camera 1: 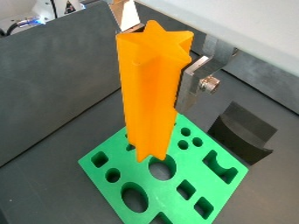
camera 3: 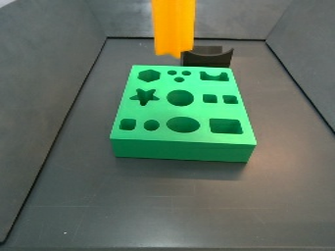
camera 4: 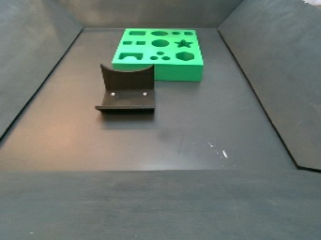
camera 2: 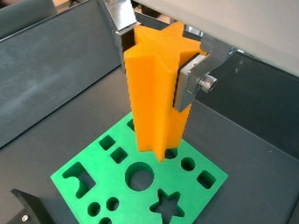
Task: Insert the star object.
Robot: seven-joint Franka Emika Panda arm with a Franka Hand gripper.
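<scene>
My gripper (camera 1: 158, 52) is shut on the star object (camera 1: 146, 96), a tall bright orange ridged peg, and holds it upright by its upper end; this shows in both wrist views (camera 2: 158, 57). The peg (camera 2: 152, 105) hangs in the air above the green block (camera 2: 105, 171). Its lower end is clear of the block's top. The star-shaped hole (camera 2: 170, 204) lies off to one side of the peg. In a side view the peg (camera 3: 174, 26) hangs over the block's (camera 3: 183, 137) far part, with the star hole (camera 3: 145, 96) nearer and to the left. The gripper itself is out of frame there.
A small black curved piece (camera 3: 207, 55) stands just behind the green block, and also shows in a side view (camera 4: 126, 89) and a wrist view (camera 1: 243, 131). The block (camera 4: 160, 66) has several other shaped holes. Dark walls enclose the floor.
</scene>
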